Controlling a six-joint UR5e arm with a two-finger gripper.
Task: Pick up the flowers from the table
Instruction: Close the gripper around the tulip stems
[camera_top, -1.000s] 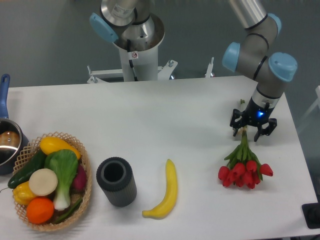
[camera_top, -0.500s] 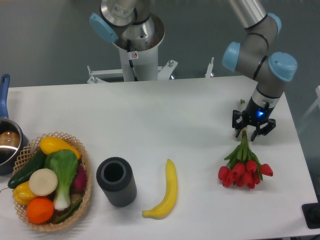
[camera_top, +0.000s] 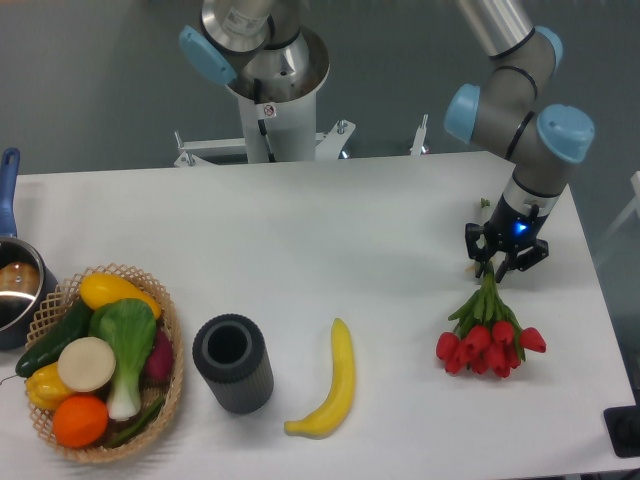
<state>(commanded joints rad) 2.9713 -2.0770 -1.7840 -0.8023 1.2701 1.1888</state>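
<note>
The flowers, red tulips on green stems, lie on the white table at the right, heads toward the front edge and stems pointing back. My gripper points straight down over the middle of the stems, its fingers drawn in around them and still a little open. The stem tips show beyond the fingers. The bunch still rests on the tabletop.
A yellow banana lies left of the flowers, with a dark grey cylinder beyond it. A wicker basket of vegetables and a pot sit at the left. The table's right edge runs close to the gripper.
The gripper's fingers have closed inward step by step around the middle of the stems. The arm and the flowers have stayed in place.
</note>
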